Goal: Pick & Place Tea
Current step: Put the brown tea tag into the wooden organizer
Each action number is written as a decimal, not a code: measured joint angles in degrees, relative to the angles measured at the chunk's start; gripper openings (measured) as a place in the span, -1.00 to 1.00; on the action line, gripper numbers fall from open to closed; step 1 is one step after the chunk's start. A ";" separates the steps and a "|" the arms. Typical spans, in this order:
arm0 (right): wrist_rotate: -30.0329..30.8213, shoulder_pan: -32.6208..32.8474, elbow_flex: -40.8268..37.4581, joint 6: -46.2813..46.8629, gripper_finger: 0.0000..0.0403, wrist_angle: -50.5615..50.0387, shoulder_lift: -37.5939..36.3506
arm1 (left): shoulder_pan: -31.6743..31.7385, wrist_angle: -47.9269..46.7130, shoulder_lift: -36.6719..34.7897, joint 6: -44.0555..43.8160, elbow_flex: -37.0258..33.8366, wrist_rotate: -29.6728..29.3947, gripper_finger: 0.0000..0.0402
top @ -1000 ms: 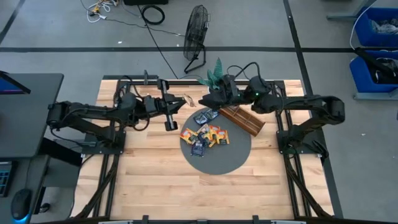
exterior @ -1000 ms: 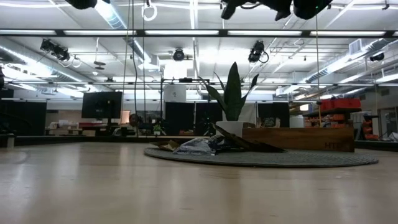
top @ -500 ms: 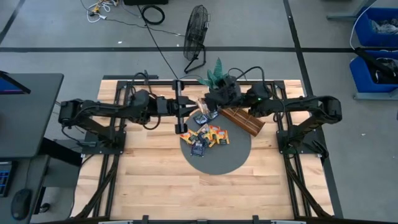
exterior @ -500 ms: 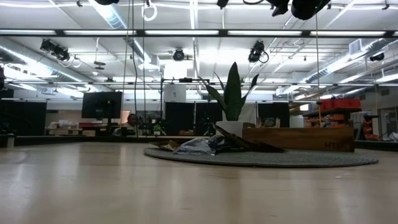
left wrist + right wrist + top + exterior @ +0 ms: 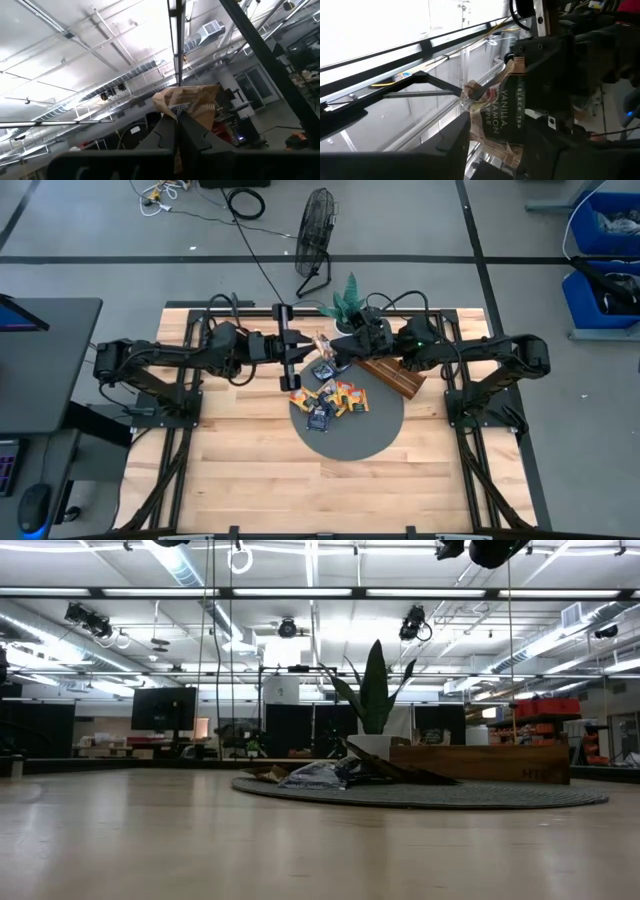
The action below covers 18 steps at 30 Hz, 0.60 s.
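High view: left gripper [image 5: 318, 343] pinches a crumpled brown paper tea sachet [image 5: 322, 341] shut, while right gripper's [image 5: 340, 352] spread fingers straddle it

sachet [image 5: 495, 122] lower edge hidden behind right pincer [image 5: 492, 145] fingers, pile of sachets [image 5: 330, 398] prints too small to read

Colours you've got: brown sachet [image 5: 495, 120] with black panel and pale lettering. Tea pile [image 5: 328, 398] on the mat is orange-yellow with red, plus dark blue ones at its 12 o'clock. Mat [image 5: 375, 435] dark grey, tray [image 5: 395, 375] brown wood, table [image 5: 260, 470] pale wood planks, plant [image 5: 345, 298] green.
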 joint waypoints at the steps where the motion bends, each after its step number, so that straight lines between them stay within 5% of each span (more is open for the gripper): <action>1: 0.00 0.08 0.00 0.00 -0.19 0.17 0.02 | 0.12 0.00 0.00 -0.02 0.00 -0.01 -0.97; 11: 1.09 0.08 0.00 -0.97 -0.20 0.36 0.01 | 0.04 -0.39 -0.02 -1.32 0.00 0.00 -0.96; 18: 1.37 0.06 0.00 -6.28 -0.85 0.57 0.00 | 0.04 -0.42 -0.02 -1.78 0.04 0.55 -0.97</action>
